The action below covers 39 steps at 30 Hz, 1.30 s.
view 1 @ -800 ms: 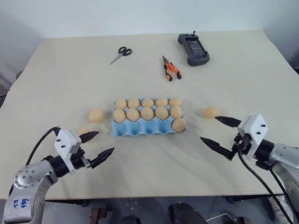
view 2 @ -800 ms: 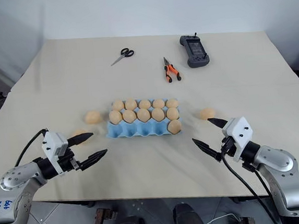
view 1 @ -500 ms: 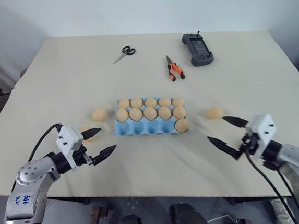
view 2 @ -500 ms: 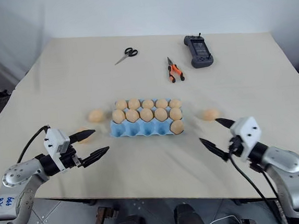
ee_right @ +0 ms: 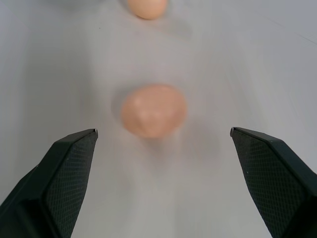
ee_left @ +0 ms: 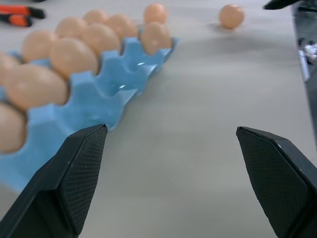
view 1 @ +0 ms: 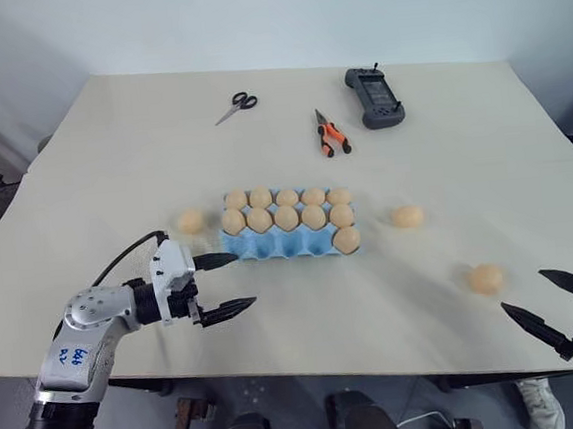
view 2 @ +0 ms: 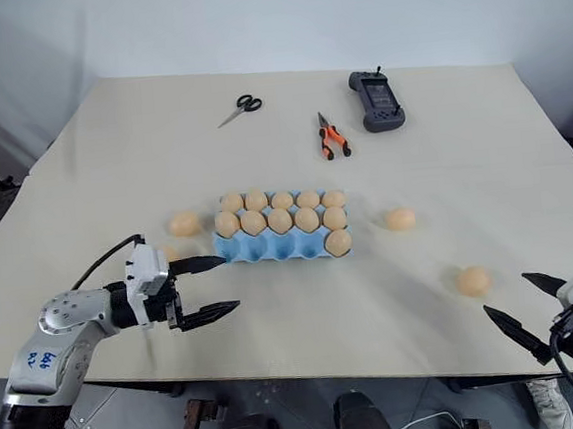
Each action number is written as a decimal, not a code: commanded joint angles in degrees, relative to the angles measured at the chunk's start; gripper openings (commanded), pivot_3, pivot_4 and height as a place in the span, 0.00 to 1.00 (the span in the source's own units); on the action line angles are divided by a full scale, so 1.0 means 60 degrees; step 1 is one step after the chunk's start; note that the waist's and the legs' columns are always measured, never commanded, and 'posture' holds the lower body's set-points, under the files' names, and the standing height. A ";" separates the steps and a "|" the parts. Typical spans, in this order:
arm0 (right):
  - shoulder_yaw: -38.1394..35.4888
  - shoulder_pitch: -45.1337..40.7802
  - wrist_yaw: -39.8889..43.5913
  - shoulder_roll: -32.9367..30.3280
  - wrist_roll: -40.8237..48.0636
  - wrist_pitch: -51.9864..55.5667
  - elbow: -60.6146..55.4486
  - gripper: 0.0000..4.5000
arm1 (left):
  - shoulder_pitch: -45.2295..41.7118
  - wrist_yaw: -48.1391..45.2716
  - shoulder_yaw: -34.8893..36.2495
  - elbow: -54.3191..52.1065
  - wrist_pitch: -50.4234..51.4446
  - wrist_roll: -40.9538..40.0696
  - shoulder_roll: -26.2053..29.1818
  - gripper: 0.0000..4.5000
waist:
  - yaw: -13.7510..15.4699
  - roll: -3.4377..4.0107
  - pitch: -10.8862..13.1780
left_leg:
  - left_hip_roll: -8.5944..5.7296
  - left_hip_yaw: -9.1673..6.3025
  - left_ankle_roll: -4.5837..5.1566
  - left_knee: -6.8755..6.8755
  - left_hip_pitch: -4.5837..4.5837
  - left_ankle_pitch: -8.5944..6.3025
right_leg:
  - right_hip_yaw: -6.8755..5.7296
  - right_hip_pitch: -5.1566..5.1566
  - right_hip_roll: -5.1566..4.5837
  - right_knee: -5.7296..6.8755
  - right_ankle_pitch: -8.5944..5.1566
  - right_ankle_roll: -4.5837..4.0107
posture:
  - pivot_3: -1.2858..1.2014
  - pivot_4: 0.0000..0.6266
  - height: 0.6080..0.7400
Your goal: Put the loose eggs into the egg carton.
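The light blue egg carton (view 1: 269, 244) lies mid-table with its two back rows full of eggs and one egg (view 1: 346, 239) in its front right cup. Loose eggs lie to its left (view 1: 191, 221), to its right (view 1: 406, 216) and near the front right (view 1: 486, 278). My left gripper (view 1: 246, 278) is open, level with the carton's front left corner, with nothing between its fingers. My right gripper (view 1: 522, 290) is open at the table's front right edge. The near egg (ee_right: 154, 110) lies just ahead of its fingertips, untouched.
Scissors (view 1: 234, 104), orange-handled pliers (view 1: 330, 133) and a black handheld controller (view 1: 374, 96) lie at the back of the table (view 1: 112, 169). The table's front edge runs close under both grippers.
My left gripper has moved right, up to the carton's front left corner. My right gripper has drawn back to the front right edge, and an egg now shows where it was.
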 commanded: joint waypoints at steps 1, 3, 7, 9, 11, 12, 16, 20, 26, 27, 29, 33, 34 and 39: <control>0.0290 -0.0444 0.0158 -0.0223 -0.0024 -0.0172 0.0273 1.00 | -0.0258 -0.0354 -0.0112 0.0051 -0.0584 0.0031 -0.0041 0.99 | 0.0004 0.0000 0.0000 | 0.0000 0.0000 -0.0001 0.0000 0.0000 0.0000 | 0.0000 -0.0003 0.0000 0.0001 0.0001 0.0001 | 0.52 0.24 1.00; 0.0649 -0.0790 0.0255 -0.0312 -0.0073 -0.0032 0.0394 1.00 | -0.0295 -0.0567 -0.0271 0.0068 -0.0766 0.0038 -0.0095 0.99 | 0.0002 0.0002 -0.0001 | 0.0001 -0.0001 -0.0004 -0.0002 -0.0002 0.0002 | -0.0003 -0.0012 0.0001 0.0007 0.0002 0.0001 | 0.52 0.24 1.00; 0.1447 -0.1679 0.0218 -0.0627 -0.0271 0.0528 0.0984 1.00 | -0.0283 -0.0846 -0.0626 -0.0112 -0.0733 -0.0042 -0.0134 0.99 | 0.0024 0.0004 0.0000 | 0.0002 -0.0003 -0.0005 -0.0006 -0.0007 0.0003 | -0.0007 -0.0022 -0.0001 0.0008 0.0005 0.0004 | 0.52 0.24 1.00; 0.1709 -0.2214 0.0200 -0.0652 -0.0332 0.0569 0.1399 1.00 | -0.0254 -0.0844 -0.0737 -0.0226 -0.0692 -0.0036 -0.0146 0.99 | 0.0065 0.0003 0.0000 | 0.0001 -0.0005 -0.0004 -0.0005 -0.0011 0.0002 | -0.0010 -0.0026 -0.0005 0.0009 0.0006 0.0006 | 0.52 0.24 1.00; 0.2029 -0.2545 0.0331 -0.0713 -0.0436 0.0636 0.1700 1.00 | -0.0205 -0.0835 -0.0806 -0.0308 -0.0704 -0.0004 -0.0146 0.99 | 0.0099 0.0004 0.0000 | 0.0001 -0.0006 -0.0003 -0.0005 -0.0014 0.0002 | -0.0011 -0.0031 -0.0006 0.0008 0.0006 0.0007 | 0.52 0.24 1.00; 0.2167 -0.2713 0.0295 -0.0710 -0.0514 0.0641 0.1856 1.00 | -0.0191 -0.0824 -0.0814 -0.0337 -0.0689 -0.0008 -0.0144 0.99 | 0.0105 0.0004 0.0000 | 0.0001 -0.0006 -0.0003 -0.0005 -0.0014 0.0002 | -0.0013 -0.0031 -0.0006 0.0009 0.0006 0.0007 | 0.52 0.24 1.00; 0.2516 -0.2975 0.0317 -0.0597 -0.0697 0.0405 0.2451 0.91 | -0.0126 -0.0729 -0.0767 -0.0429 -0.0644 -0.0029 -0.0126 1.00 | 0.0145 0.0004 0.0000 | 0.0002 -0.0012 -0.0003 -0.0004 -0.0019 0.0002 | -0.0022 -0.0034 -0.0009 0.0008 0.0006 0.0007 | 0.52 0.24 1.00; 0.2707 -0.2910 0.0325 -0.0469 -0.0717 0.0147 0.2546 0.65 | -0.0081 -0.0616 -0.0693 -0.0475 -0.0609 -0.0052 -0.0128 1.00 | 0.0128 0.0004 0.0000 | 0.0001 -0.0011 0.0001 -0.0003 -0.0020 0.0000 | -0.0023 -0.0031 -0.0011 0.0005 0.0008 0.0010 | 0.52 0.24 1.00; 0.3154 -0.3364 0.0311 -0.0207 -0.0285 0.0523 0.1425 0.54 | 0.0135 -0.0010 -0.0232 -0.0524 -0.0407 -0.0217 -0.0206 1.00 | 0.0086 0.0005 0.0000 | 0.0003 -0.0011 0.0000 0.0001 -0.0016 0.0001 | -0.0022 -0.0028 -0.0009 0.0011 0.0009 0.0012 | 0.52 0.24 1.00; 0.3288 -0.3519 0.0282 -0.0162 -0.0210 0.0659 0.1133 0.54 | 0.0180 0.0112 -0.0110 -0.0514 -0.0354 -0.0269 -0.0221 1.00 | 0.0031 0.0006 0.0001 | 0.0006 -0.0009 -0.0001 0.0001 -0.0016 0.0001 | -0.0021 -0.0029 -0.0009 0.0015 0.0009 0.0012 | 0.52 0.24 1.00; 0.3944 -0.4364 -0.0059 0.0190 0.0046 0.1303 0.0195 0.54 | 0.0401 0.0439 0.0337 -0.0355 -0.0299 -0.0307 -0.0216 1.00 | -0.0061 0.0009 0.0003 | 0.0010 -0.0007 -0.0006 0.0001 -0.0014 0.0005 | -0.0023 -0.0034 -0.0006 0.0025 0.0011 0.0008 | 0.52 0.24 1.00; 0.5464 -0.6252 -0.1073 0.1131 -0.0142 0.2671 -0.0711 0.54 | 0.0940 0.0848 0.1081 -0.0025 -0.0402 -0.0198 -0.0116 1.00 | -0.0213 0.0010 0.0005 | 0.0018 -0.0008 -0.0019 0.0003 -0.0009 0.0015 | -0.0045 -0.0046 -0.0008 0.0047 0.0019 -0.0006 | 0.52 0.24 1.00; 0.5838 -0.6741 -0.1345 0.1404 -0.0287 0.2960 -0.0742 0.54 | 0.1055 0.0926 0.1241 0.0013 -0.0409 -0.0190 -0.0098 1.00 | -0.0212 0.0010 0.0005 | 0.0025 -0.0009 -0.0026 0.0003 -0.0007 0.0018 | -0.0051 -0.0055 -0.0005 0.0064 0.0023 -0.0014 | 0.52 0.24 1.00; 0.7148 -0.8350 -0.2055 0.2496 -0.0745 0.3807 -0.0451 0.54 | 0.1327 0.1168 0.1622 0.0019 -0.0427 -0.0135 -0.0095 1.00 | 0.0016 0.0009 0.0004 | 0.0014 -0.0045 -0.0046 0.0000 -0.0077 0.0029 | -0.0104 -0.0139 -0.0035 0.0087 0.0025 -0.0021 | 0.52 0.24 1.00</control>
